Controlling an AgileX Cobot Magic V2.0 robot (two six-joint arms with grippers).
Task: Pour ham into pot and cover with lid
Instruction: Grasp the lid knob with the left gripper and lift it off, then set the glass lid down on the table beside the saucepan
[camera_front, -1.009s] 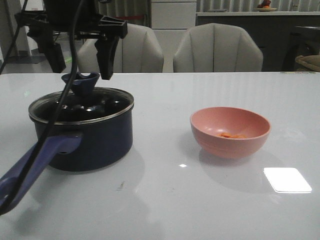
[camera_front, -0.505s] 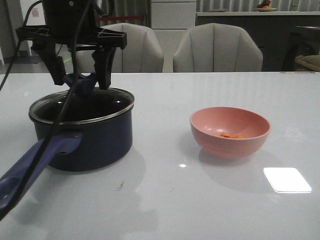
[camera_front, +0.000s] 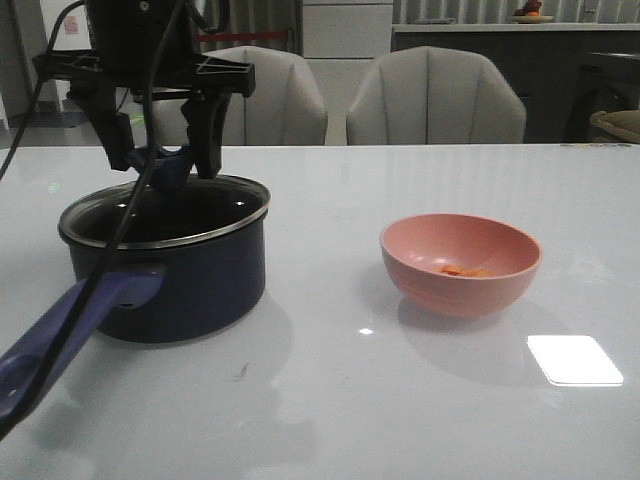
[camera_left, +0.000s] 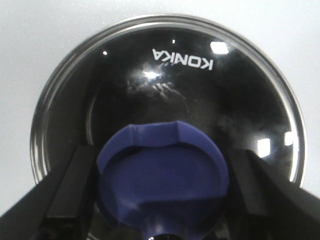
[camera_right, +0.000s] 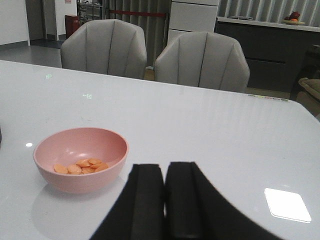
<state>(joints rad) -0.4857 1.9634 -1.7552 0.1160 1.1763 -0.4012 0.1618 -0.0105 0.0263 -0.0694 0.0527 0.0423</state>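
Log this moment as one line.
left gripper: closed on lid knob | lid: on pot | ham: in bowl | right gripper: shut, idle

The table (camera_front: 400, 400) is showing a glossy, smooth white top that is mirroring window light at lower right of the front view. The pot (camera_front: 190, 280) is looking dark and semi-glossy, its handle (camera_front: 60, 345) a smooth matt purplish plastic. The lid (camera_left: 165, 70) is gleaming as clear glass inside a polished silver metal rim, with a smooth blue plastic knob (camera_left: 162, 180). The bowl (camera_front: 460, 265) is appearing matt salmon-pink. The chairs (camera_front: 435, 95) are looking like soft grey padded upholstery.
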